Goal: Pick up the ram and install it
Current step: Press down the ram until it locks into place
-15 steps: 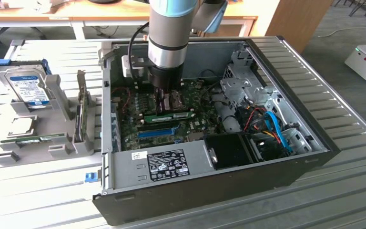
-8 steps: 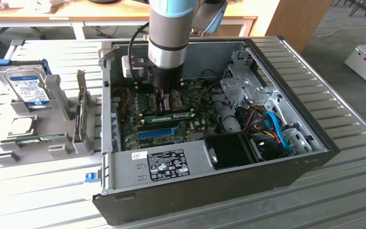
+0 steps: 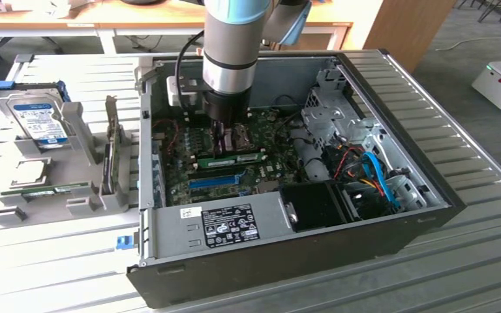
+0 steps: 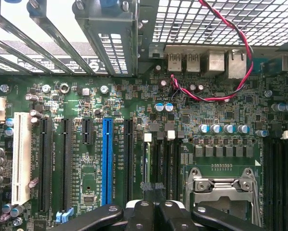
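gripper [image 3: 225, 135] down inside the open PC case [image 3: 425, 195], fingers closed together, nothing visibly clamped; ram [image 3: 233, 158] stands upright on its edge in line with a memory slot, at the fingertips, long axis running toward the drive-cage side of the case

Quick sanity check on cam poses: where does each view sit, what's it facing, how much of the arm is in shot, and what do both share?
Exterior view: off the arm, above and in front of the open PC case, looking down into it; shows the arm's grey forearm and tool lowered over the motherboard.
Wrist view: on the wrist inside the case, facing the motherboard close up; the tool's black fingers show at the frame edge.
Shared: motherboard, blue slot, tool.
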Robot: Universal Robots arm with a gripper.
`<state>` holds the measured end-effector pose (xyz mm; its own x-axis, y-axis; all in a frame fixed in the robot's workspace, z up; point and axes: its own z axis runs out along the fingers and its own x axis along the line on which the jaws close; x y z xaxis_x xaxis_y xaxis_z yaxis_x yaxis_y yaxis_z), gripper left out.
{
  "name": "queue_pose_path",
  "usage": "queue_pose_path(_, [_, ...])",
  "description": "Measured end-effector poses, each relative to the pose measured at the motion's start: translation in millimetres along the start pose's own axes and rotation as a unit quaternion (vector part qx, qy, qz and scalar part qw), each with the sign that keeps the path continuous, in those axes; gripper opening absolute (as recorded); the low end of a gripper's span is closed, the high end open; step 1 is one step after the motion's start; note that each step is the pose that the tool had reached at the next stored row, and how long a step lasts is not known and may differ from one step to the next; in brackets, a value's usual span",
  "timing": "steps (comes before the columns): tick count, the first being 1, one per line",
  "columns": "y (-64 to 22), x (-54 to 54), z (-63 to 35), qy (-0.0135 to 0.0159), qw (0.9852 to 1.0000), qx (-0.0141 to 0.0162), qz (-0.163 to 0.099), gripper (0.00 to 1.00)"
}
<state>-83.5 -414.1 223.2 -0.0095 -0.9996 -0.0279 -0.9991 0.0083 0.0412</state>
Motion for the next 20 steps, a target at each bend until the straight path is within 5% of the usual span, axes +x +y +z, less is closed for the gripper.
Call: queue_pose_path(20, [-0.1, -0.1, 0.3, -0.0004, 1.0000, 0.0002, 0.000, 0.11])
